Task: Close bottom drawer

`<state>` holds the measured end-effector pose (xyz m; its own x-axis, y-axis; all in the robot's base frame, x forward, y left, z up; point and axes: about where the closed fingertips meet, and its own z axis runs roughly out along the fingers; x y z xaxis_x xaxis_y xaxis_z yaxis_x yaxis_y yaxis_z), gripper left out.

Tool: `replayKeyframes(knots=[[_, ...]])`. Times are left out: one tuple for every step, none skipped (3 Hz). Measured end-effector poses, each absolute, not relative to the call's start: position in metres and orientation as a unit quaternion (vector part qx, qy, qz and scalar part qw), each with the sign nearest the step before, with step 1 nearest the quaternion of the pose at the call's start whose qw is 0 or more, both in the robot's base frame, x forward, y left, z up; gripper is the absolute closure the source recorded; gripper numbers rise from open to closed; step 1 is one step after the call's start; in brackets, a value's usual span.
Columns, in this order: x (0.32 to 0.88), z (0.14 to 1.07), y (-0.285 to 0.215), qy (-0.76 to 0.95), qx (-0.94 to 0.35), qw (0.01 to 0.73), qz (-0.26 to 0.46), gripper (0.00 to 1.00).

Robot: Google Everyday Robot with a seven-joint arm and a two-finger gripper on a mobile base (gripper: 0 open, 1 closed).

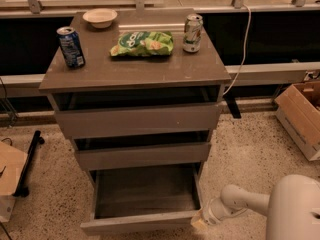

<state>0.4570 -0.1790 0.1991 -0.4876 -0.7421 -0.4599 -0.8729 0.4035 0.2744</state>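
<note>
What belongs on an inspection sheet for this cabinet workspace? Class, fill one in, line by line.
Surface: cabinet top, grey-brown, flat.
Job's things: bottom drawer pulled well out.
Clutter: bowl, blue can, chip bag, pale can, all on the top.
Gripper: gripper low, beside the drawer's right front corner.
Cables: white cable hanging behind the right side.
Surroundings: speckled floor; cardboard box at right.

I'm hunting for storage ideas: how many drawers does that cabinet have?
3, stacked: top drawer under the tabletop, middle drawer below it, bottom drawer lowest, pulled out. The gripper is by its front corner, lower right in view.
</note>
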Motion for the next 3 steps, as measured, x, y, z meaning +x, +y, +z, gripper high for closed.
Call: replayKeyframes(knots=[[0.4755,0.1887,-0.1715,0.823,-0.488,0.146,0.251,1.00],[0.4755,0.1887,-0.1715,0.823,-0.488,0.146,0.251,1.00],[0.4734,0.1809,-0.1688,0.830,-0.482,0.135,0.247,1.00]])
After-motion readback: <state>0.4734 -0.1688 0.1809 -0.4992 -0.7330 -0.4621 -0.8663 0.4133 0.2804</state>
